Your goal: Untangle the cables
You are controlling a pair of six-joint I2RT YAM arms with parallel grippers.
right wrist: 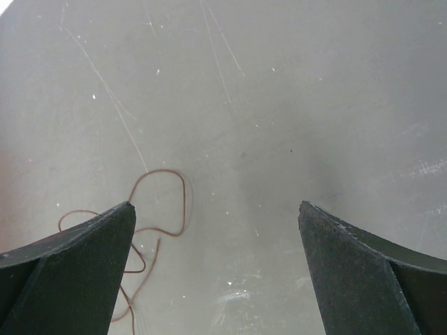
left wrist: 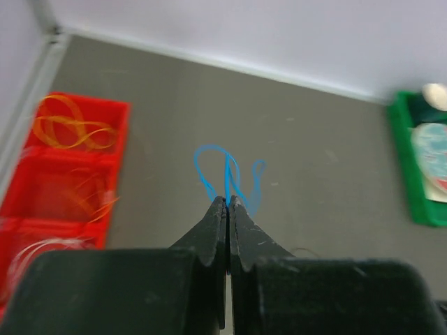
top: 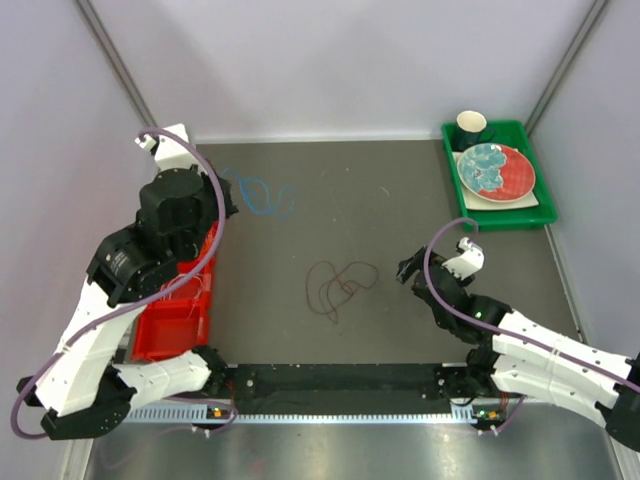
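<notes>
My left gripper (left wrist: 228,202) is shut on a strand of the blue cable (left wrist: 209,167), whose loops hang or lie just beyond the fingertips. In the top view the blue cable (top: 268,196) is at the back left of the mat, beside my left gripper (top: 230,200). A dark red cable (top: 338,286) lies in loose loops at the mat's middle. My right gripper (top: 408,270) is open and empty just right of it; in the right wrist view the dark red cable (right wrist: 183,202) is by the left finger (right wrist: 84,258). An orange cable (left wrist: 70,127) and a white cable (left wrist: 38,251) lie in the red bin.
A red compartment bin (top: 196,310) stands at the left under my left arm. A green tray (top: 545,212) at the back right holds a patterned plate (top: 495,170) and a dark cup (top: 472,126). White walls close the back and sides.
</notes>
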